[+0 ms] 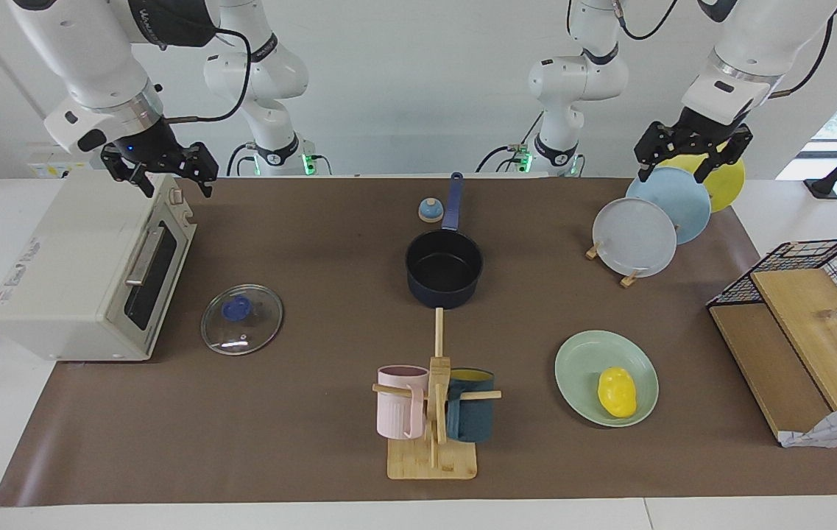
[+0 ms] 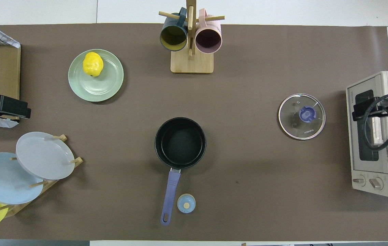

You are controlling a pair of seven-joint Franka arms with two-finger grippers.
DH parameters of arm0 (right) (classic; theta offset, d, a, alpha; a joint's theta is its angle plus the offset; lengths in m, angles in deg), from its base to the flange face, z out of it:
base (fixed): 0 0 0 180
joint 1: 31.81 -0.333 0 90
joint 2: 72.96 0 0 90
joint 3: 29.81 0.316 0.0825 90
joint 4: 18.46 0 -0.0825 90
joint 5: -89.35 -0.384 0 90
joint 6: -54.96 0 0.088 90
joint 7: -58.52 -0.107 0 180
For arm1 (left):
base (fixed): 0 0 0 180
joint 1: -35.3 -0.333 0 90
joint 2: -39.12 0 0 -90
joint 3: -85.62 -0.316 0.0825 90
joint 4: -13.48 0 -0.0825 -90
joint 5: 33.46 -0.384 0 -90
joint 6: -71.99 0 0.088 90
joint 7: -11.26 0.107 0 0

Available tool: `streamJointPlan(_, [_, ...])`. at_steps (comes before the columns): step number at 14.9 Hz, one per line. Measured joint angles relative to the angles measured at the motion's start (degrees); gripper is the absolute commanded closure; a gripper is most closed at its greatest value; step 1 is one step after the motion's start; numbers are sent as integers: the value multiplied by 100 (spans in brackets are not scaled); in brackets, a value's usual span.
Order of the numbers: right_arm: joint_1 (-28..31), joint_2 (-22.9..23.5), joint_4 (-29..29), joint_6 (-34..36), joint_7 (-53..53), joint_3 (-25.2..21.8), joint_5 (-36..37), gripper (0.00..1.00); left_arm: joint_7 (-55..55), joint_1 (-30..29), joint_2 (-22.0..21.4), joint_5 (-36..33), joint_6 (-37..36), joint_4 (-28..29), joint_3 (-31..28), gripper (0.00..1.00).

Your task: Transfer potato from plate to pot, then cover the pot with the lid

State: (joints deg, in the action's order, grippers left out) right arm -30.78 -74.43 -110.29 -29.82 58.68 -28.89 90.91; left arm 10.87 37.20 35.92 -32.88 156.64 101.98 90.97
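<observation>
The yellow potato (image 1: 617, 391) (image 2: 93, 64) lies on the mint-green plate (image 1: 581, 359) (image 2: 99, 86), toward the left arm's end of the table and farther from the robots than the pot. The navy pot (image 1: 444, 266) (image 2: 180, 142) stands at the table's middle, empty, with its blue handle pointing toward the robots. The glass lid (image 1: 241, 319) (image 2: 302, 116) lies flat in front of the toaster oven. My left gripper (image 1: 676, 173) (image 2: 9, 106) hangs open in the air near the plate rack. My right gripper (image 1: 177, 188) (image 2: 374, 107) hangs open in the air over the toaster oven.
A white toaster oven (image 1: 87, 272) sits at the right arm's end. A wooden mug rack (image 1: 433, 412) with a pink and a teal mug stands farther out than the pot. A rack of upright plates (image 1: 639, 235), a small blue bell (image 1: 430, 210) and a wire-and-wood shelf (image 1: 801, 324) are also there.
</observation>
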Motion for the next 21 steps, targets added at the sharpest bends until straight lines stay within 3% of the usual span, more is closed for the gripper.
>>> streamJointPlan(11, [-117, -8, -78, -287, 0, 38, -42, 0, 136, 1, 0, 17, 125, 0, 12, 0])
streamJointPlan(15, [-333, -149, -847, -1377, 274, 69, -46, 0, 139, 1, 98, 17, 176, 4, 12, 0])
streamJointPlan(17, [-335, -150, -1250, -1757, 371, 62, -128, 0, 139, 1, 382, 40, 287, -32, 10, 0])
streamJointPlan(21, [-328, 317, -1543, -2471, 395, 50, -262, 0, 139, 0, 1435, 81, 765, -519, 8, 0])
